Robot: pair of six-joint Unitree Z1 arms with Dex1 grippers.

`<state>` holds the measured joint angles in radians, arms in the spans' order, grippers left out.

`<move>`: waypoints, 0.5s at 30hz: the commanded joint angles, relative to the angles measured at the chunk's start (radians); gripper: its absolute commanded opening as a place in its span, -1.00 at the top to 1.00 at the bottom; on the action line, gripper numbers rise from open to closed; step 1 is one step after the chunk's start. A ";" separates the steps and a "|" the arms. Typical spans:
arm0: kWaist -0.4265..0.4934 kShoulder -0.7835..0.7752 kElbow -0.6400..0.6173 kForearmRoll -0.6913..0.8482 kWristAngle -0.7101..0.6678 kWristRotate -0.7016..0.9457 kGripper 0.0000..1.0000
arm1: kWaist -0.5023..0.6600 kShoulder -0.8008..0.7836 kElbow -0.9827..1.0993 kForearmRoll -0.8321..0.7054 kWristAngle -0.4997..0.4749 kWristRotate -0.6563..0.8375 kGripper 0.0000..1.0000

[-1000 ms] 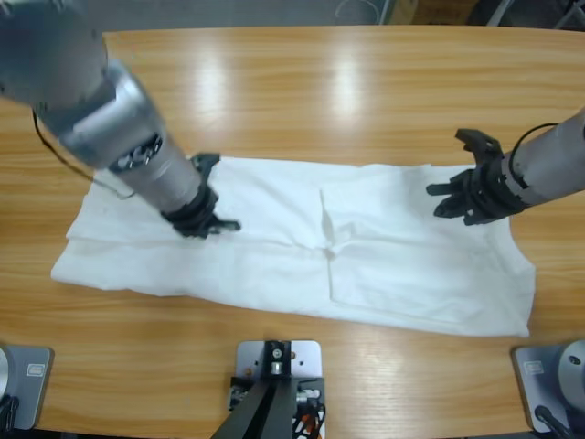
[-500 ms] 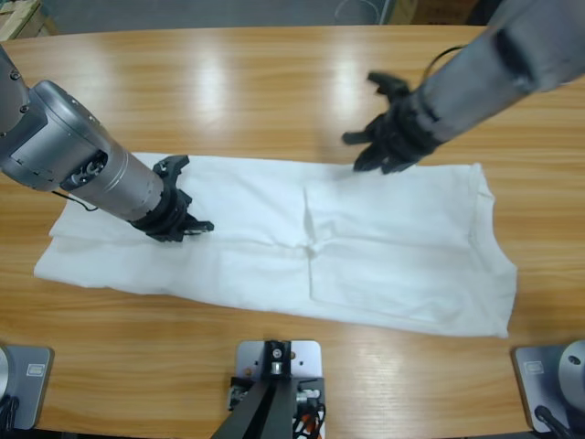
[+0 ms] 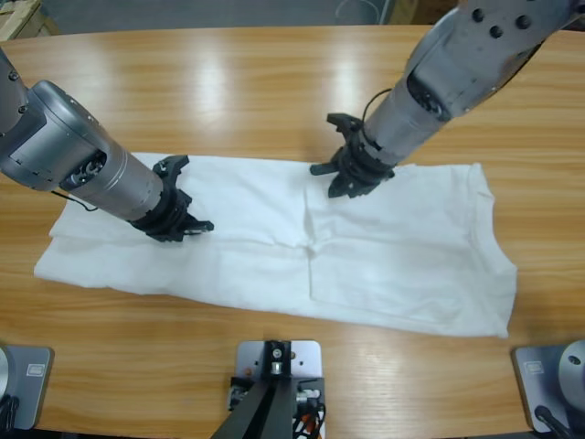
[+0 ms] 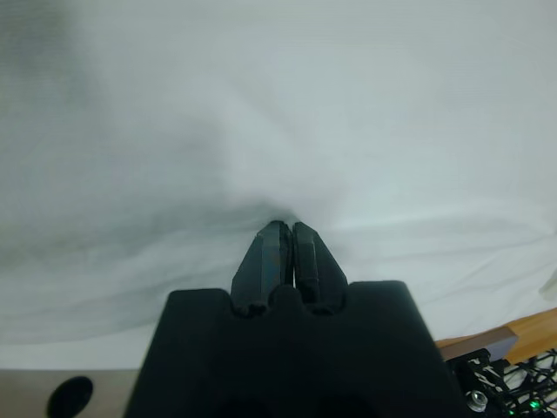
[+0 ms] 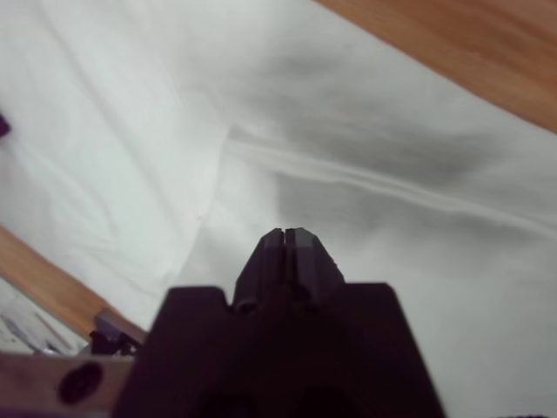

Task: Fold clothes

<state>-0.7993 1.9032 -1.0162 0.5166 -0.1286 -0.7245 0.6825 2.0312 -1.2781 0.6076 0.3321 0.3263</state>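
Our left arm [image 3: 82, 174] reaches in from the left edge, its gripper [image 3: 175, 222] low with fingers [image 4: 270, 257] pressed together. Our right arm [image 3: 457, 64] slants down from the upper right, its gripper [image 3: 352, 174] likewise closed, fingers [image 5: 300, 252] touching.

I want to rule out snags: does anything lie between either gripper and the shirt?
Nothing visible does. The left gripper is right at the T-shirt, jaws together against the cloth; the right gripper is over its upper edge. Only the shirt lies on the table.
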 commanded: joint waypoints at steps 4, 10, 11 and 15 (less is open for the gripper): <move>-0.006 0.063 0.056 -0.012 -0.013 0.007 1.00 | 0.009 0.080 -0.012 -0.019 -0.015 -0.018 1.00; -0.012 0.071 0.055 -0.016 -0.015 0.007 1.00 | -0.004 0.079 -0.057 -0.019 -0.038 -0.022 1.00; -0.012 0.071 0.055 -0.016 -0.016 0.007 1.00 | -0.008 0.082 -0.058 -0.018 -0.040 -0.023 1.00; -0.014 0.073 0.061 -0.016 -0.016 0.008 1.00 | -0.020 0.090 -0.054 -0.015 -0.044 -0.033 1.00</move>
<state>-0.8017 1.9032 -1.0150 0.5126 -0.1287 -0.7245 0.6809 2.0566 -1.3285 0.5984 0.3092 0.3165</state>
